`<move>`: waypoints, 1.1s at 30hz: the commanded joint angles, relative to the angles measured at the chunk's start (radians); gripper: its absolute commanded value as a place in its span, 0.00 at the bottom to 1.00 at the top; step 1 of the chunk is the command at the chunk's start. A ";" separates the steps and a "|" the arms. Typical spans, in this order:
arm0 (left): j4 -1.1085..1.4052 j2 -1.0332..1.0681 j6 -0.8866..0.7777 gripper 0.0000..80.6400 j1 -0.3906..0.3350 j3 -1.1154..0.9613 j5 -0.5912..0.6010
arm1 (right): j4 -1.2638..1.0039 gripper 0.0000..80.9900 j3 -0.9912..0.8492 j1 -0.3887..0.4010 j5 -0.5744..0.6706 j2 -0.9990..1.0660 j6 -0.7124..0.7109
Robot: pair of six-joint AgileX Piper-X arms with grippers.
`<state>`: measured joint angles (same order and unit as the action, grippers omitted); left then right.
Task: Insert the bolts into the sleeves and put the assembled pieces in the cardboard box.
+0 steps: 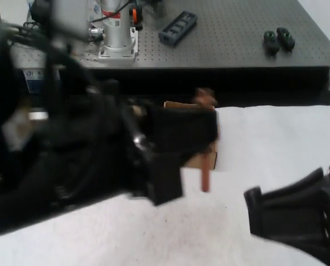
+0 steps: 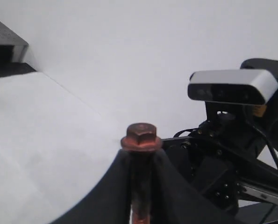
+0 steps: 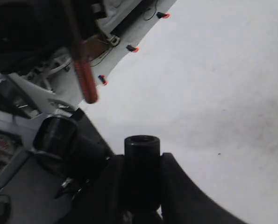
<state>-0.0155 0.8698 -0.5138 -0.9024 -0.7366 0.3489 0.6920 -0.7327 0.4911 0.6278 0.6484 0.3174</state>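
High view: the left gripper point(image 1: 204, 133) hangs by the cardboard box point(image 1: 208, 159) near the cloth's point(image 1: 275, 144) far edge. Left wrist view: its 2 fingers pinch the bolt point(image 2: 139, 140). Right wrist view: the right gripper point(image 3: 142, 159) clamps the sleeve point(image 3: 142, 145), open cloth around.

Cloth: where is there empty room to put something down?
The cloth is bare to the right of the box, from the bench down to the right gripper. A bare strip also runs along the near edge below the box. It is crowded on the left, where the left arm covers the box.
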 commanded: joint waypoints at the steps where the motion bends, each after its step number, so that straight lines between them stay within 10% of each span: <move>1: 0.107 0.056 -0.029 0.01 0.000 -0.005 0.059 | -0.002 0.03 -0.001 0.001 0.022 -0.005 0.005; 33: 0.229 0.075 -0.174 0.01 0.000 -0.005 -0.054 | -0.195 0.03 -0.001 0.001 0.088 0.044 0.130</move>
<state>0.1759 0.9497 -0.6709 -0.8992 -0.7366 0.3105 0.4949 -0.7302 0.4911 0.7053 0.6940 0.4454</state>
